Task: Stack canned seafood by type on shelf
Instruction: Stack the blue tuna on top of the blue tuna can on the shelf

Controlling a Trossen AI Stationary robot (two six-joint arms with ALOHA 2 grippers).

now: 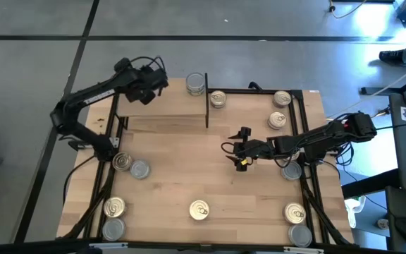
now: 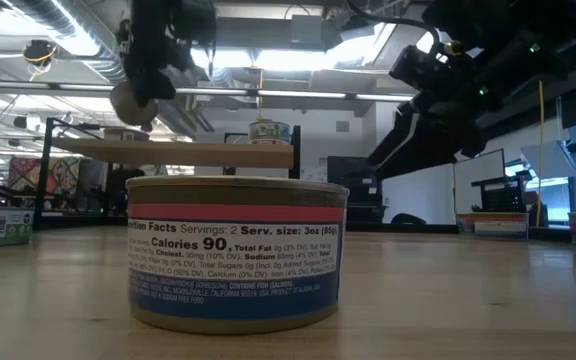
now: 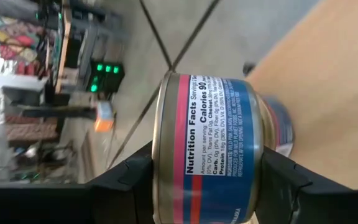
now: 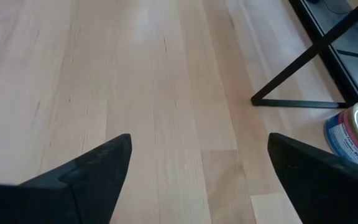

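My left gripper (image 1: 156, 80) hovers over the far left corner of the shelf (image 1: 162, 113), shut on a tin with a blue and pink label (image 3: 213, 130); in the low view that tin (image 2: 133, 101) hangs above the plank (image 2: 178, 153). One tin (image 1: 196, 85) stands on the shelf's far right corner, and another (image 1: 218, 99) stands on the table just right of it. My right gripper (image 1: 241, 149) is open over the middle of the table, nothing between its fingers (image 4: 92, 171). Several more tins stand on the table. My left gripper pinches the tin between its two fingers, one finger against the lid end (image 3: 160, 180) and the other against the opposite flat end (image 3: 258, 180). The fingers slant down from the table's left side. The tin is lifted clear, tilted but roughly upright.
Tins stand at the far right (image 1: 282, 99) (image 1: 278, 120), the right edge (image 1: 291, 170), the left (image 1: 123, 162) (image 1: 139, 169) and along the near edge (image 1: 199, 209) (image 1: 114, 207) (image 1: 294, 212). A black frame leg (image 4: 303, 68) and a tin (image 4: 356, 134) lie ahead of my right gripper.
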